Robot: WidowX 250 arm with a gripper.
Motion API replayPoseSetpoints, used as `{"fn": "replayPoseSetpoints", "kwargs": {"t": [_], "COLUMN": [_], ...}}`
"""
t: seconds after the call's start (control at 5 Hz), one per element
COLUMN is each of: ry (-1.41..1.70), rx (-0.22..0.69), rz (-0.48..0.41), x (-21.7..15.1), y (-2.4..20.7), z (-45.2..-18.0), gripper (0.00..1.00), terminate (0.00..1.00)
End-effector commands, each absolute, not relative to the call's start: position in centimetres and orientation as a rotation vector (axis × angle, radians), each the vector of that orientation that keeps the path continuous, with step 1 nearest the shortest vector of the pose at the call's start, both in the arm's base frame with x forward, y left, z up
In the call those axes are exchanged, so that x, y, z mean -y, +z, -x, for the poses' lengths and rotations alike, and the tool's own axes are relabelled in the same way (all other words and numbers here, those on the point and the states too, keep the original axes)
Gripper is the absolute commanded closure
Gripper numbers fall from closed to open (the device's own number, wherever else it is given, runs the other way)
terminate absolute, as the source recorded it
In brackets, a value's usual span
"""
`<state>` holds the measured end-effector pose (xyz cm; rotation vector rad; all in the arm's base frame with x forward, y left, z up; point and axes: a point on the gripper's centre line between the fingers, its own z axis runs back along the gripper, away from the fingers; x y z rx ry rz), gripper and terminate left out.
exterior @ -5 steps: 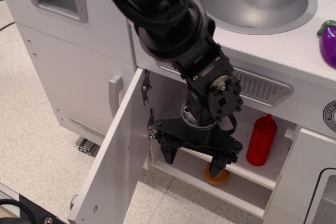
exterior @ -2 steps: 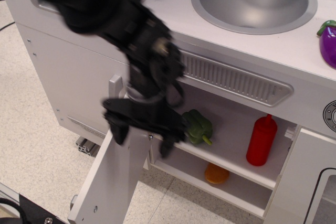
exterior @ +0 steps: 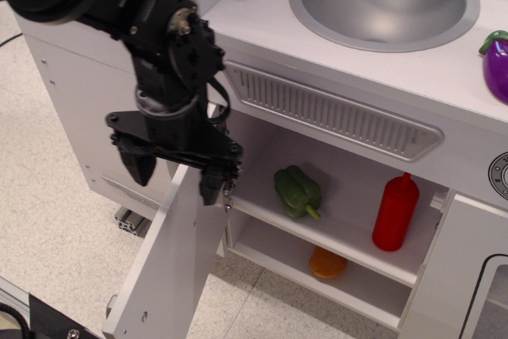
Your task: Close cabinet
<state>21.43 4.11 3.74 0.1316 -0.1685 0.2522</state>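
**Cabinet open, gripper over door's top edge**

Cabinet (exterior: 333,220) sits under the counter, below the grey vent strip (exterior: 333,113). Its door (exterior: 171,267) is swung out wide toward the camera, at lower left. One small metal hinge (exterior: 228,196) shows at the door's inner edge. Door handle partly shows at the door's free edge.

Inside, on the inner shelf (exterior: 317,232): green pepper (exterior: 297,190) lying toward the left, red squeeze bottle (exterior: 394,212) upright at the right, well apart from the pepper. Below the shelf, on the cabinet floor: orange round item (exterior: 327,263), partly hidden by the shelf edge.

Gripper (exterior: 173,174) hangs pointing down right above the door's top edge, jaws spread wide, holding nothing. One finger on the door's outer side, the other near the hinge side. Contact with the door cannot be told.

Above: silver sink bowl (exterior: 385,1) set in the white counter (exterior: 444,77), nothing in the bowl. Purple eggplant (exterior: 498,55) on the counter at the right edge. Speckled floor (exterior: 48,228) below.
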Motion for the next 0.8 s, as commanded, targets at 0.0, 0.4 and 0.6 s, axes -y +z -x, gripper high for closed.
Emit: {"fn": "replayPoseSetpoints", "kwargs": {"t": [0.0,0.4,0.6], "ry": [0.258,0.306,0.331], "rx": [0.138,0.140,0.165], "rz": [-0.018,0.039,0.054], "x": [-3.3,0.4,3.7], "y": [1.7,0.0,-0.2], "z": [-21.9,-23.4,-24.7], "gripper": [0.00,0.00,0.00], "terminate": [0.00,0.00,0.00]}}
